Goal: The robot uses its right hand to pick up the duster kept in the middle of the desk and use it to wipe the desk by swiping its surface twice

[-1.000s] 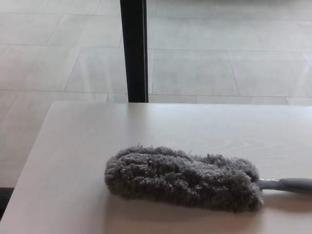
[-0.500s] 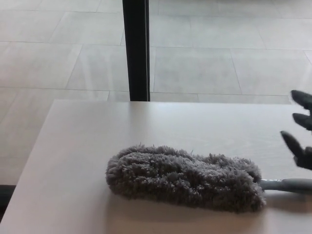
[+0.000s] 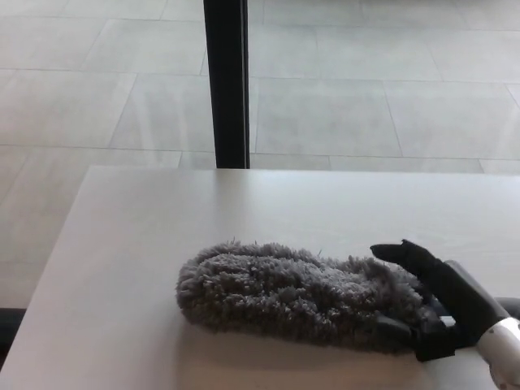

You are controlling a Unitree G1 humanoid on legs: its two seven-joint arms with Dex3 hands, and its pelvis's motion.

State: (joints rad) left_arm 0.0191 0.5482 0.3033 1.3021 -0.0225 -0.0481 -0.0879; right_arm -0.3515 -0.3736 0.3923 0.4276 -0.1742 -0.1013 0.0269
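A fluffy grey duster [image 3: 292, 292] lies lengthwise on the pale desk [image 3: 162, 219], its head near the front middle. My right hand [image 3: 431, 305] has come in from the right and sits at the duster's right end, over the spot where the grey handle joins the head. One finger reaches over the top of the fluff and another lies low along its front edge, so the fingers are spread around the end without a clear grip. The handle is hidden behind the hand. My left hand does not show.
A black vertical post [image 3: 226, 81] stands just behind the desk's far edge, left of centre. Beyond it is light tiled floor [image 3: 366, 97]. The desk's left edge runs diagonally at picture left.
My right hand has moved from the right edge, where it hovered above the handle, down and leftward onto the duster's right end, covering the handle. The duster has not moved.
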